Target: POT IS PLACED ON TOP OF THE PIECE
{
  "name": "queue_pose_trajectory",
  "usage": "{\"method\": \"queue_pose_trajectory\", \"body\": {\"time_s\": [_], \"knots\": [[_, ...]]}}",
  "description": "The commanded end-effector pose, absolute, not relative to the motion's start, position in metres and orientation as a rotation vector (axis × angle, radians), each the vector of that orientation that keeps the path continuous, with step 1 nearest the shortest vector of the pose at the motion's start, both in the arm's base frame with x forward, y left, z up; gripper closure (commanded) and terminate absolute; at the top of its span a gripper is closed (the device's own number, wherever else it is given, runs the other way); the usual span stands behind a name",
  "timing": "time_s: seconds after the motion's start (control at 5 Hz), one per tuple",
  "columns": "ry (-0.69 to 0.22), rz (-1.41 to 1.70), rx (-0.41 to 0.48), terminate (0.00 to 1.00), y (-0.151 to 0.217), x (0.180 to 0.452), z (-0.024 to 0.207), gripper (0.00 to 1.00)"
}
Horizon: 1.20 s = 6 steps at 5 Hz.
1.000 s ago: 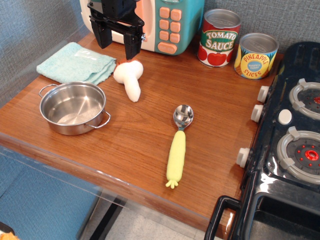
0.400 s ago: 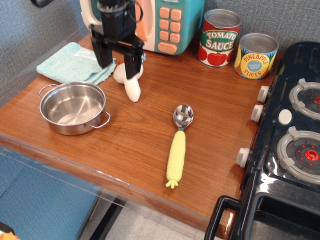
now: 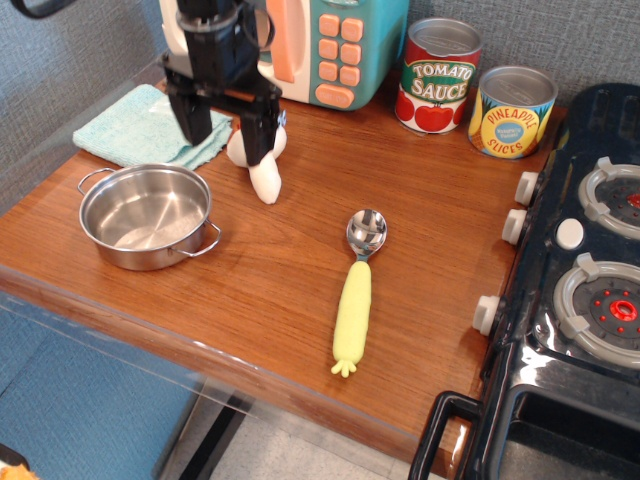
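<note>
The shiny steel pot (image 3: 147, 215) with two wire loop handles sits empty on the wooden table near the front left. The teal folded towel (image 3: 137, 125), the piece, lies behind it at the back left, partly hidden by my arm. My black gripper (image 3: 222, 140) hangs open and empty above the table, its fingers spread, just behind the pot's far rim, between the towel's right end and a white mushroom toy.
A white mushroom toy (image 3: 265, 170) lies right of the gripper. A yellow-handled spoon (image 3: 355, 295) lies mid-table. A toy microwave (image 3: 330, 45) and two cans, tomato sauce (image 3: 438, 75) and pineapple slices (image 3: 511, 112), stand at the back. A toy stove (image 3: 580, 270) borders the right.
My gripper has come down and moved left and forward, from in front of the microwave to just behind the pot. It stays open. Nothing else moved.
</note>
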<state>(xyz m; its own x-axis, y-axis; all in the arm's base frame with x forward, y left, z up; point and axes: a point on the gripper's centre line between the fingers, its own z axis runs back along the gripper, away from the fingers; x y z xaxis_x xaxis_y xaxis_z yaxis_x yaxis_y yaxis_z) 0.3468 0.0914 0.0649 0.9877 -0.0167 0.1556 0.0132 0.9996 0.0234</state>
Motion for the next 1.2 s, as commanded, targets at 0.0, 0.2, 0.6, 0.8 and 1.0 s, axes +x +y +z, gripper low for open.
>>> {"method": "queue_pose_trajectory", "body": {"time_s": [0.0, 0.2, 0.6, 0.8, 1.0], "knots": [[-0.163, 0.052, 0.095, 0.00, 0.101, 0.335, 0.073, 0.00], [-0.149, 0.052, 0.104, 0.00, 0.102, 0.327, 0.071, 0.00], [-0.101, 0.069, 0.113, 0.00, 0.098, 0.324, 0.054, 0.00], [-0.076, 0.091, 0.118, 0.00, 0.099, 0.328, 0.041, 0.00], [-0.065, 0.111, 0.112, 0.00, 0.101, 0.330, 0.035, 0.00]]}}
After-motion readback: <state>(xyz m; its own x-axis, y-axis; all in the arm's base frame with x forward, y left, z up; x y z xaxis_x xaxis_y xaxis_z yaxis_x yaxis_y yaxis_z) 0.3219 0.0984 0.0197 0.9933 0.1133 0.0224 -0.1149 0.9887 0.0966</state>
